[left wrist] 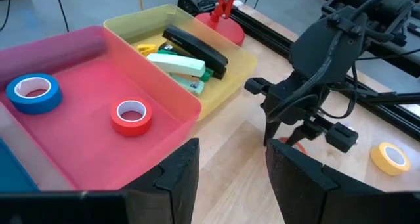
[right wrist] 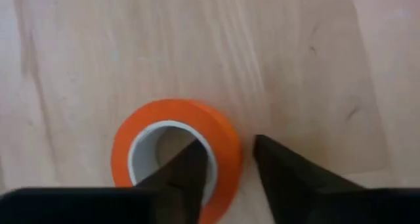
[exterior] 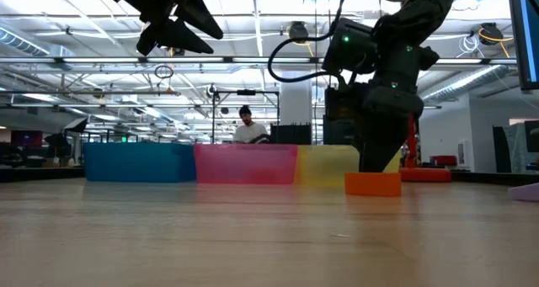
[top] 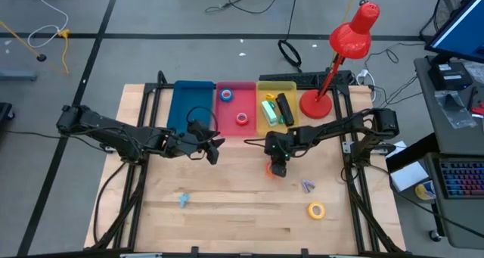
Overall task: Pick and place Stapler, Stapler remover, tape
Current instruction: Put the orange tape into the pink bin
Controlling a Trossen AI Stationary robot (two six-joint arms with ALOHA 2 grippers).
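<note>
there are four tape rolls. the blue tape (left wrist: 33,92) and the red tape (left wrist: 131,116) lie flat in the pink bin (top: 236,107), a little apart. the yellow tape (top: 316,209) lies flat on the wooden table (top: 227,190), near the front on the right side. the orange tape (right wrist: 174,155) lies flat on the table in front of the yellow bin (top: 277,107).

there are three bins in a row, touching side by side: a blue bin (top: 192,105), then the pink one, then the yellow one. the yellow bin holds a black stapler (left wrist: 195,48) and a white and green stapler (left wrist: 178,65). more small yellow and green bits sit under them, but they are too covered to name.

there are two arms. the right gripper (right wrist: 228,161) is down at the orange tape. one finger is inside the hole and the other is outside, so the ring's wall sits between them. it is hard to tell if they press on it. from above, the gripper hides most of this roll. the left gripper (left wrist: 231,171) hangs in the air in front of the pink bin, partly open, with nothing in it.

one red lamp (top: 344,50) stands right of the bins. one small blue thing (top: 183,200) and one small purple thing (top: 307,186) lie on the table, too tiny to make out. far behind, a person (exterior: 247,127) shows, partly hidden by the bins.
</note>
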